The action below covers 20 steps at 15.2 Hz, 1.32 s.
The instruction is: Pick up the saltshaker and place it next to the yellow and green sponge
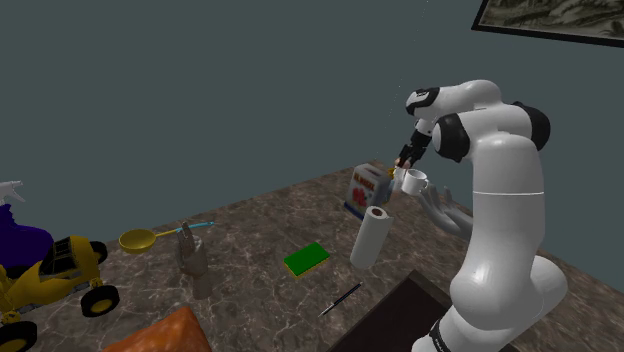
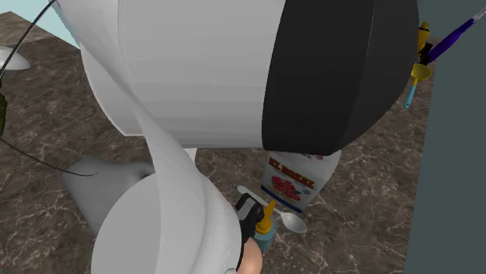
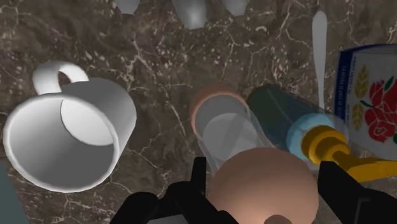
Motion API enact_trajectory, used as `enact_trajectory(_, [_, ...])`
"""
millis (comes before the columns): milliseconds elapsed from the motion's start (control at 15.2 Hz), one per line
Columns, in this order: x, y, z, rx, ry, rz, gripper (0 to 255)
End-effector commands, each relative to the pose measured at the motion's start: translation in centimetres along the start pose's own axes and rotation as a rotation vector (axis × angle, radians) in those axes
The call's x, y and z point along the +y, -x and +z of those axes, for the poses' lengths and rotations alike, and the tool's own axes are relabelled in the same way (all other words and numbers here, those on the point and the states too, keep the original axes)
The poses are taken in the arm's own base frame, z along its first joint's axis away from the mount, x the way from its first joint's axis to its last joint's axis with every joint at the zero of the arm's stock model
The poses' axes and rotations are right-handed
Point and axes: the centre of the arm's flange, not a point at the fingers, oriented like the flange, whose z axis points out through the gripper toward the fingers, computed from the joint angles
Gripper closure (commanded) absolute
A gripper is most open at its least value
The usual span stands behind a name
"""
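My black tool (image 3: 264, 170) looks clenched on the peach-capped clear glass saltshaker (image 3: 261, 188), which stands upright beside the white mug (image 3: 70, 140); the green-and-yellow sponge (image 1: 306, 259) lies well apart, toward the shoulder view's lower left.

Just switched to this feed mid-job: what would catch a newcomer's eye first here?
The big white arm dominates the shoulder view's right, its end effector down beside a flower-printed box at the marbled table's far side. In the wrist view, the peach-capped saltshaker sits right at the end effector, a white mug beside it. The green and yellow sponge lies mid-table.
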Motion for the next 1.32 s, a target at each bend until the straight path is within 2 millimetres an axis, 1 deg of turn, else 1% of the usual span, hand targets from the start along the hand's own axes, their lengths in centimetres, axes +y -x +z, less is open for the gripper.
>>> enact_trajectory(0, [-0.3,-0.1,-1.1,0.0,0.0,0.0,255])
enact_trajectory(792, [-1.4,-0.5,-7.2,0.0,0.0,0.0,255])
enact_trajectory(1254, [-10.5,0.3,-8.4,0.0,0.0,0.0,255])
